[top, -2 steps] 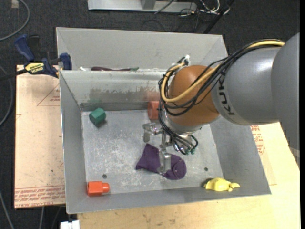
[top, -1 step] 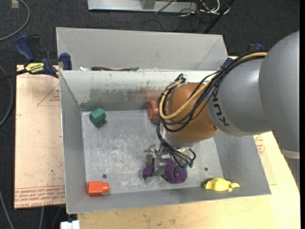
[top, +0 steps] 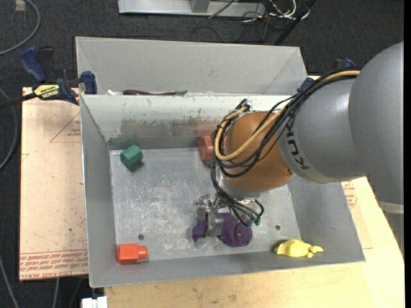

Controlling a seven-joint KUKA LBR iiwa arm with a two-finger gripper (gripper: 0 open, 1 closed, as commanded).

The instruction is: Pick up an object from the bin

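Note:
My gripper (top: 212,217) is down at the bin floor, near the front and a little right of the middle, under the orange wrist cover. It sits right on a purple object (top: 234,235) with a rounded, flat right part and a narrower piece sticking out to the left. The gripper's metal parts overlap the purple object's left half and hide part of it. A reddish-brown rounded thing (top: 205,148) lies by the back wall, half hidden behind the wrist cover.
A green block (top: 131,156) lies at the back left of the bin. An orange-red block (top: 131,253) is in the front left corner. A yellow toy-like thing (top: 297,249) rests at the front right. The arm covers the bin's right side.

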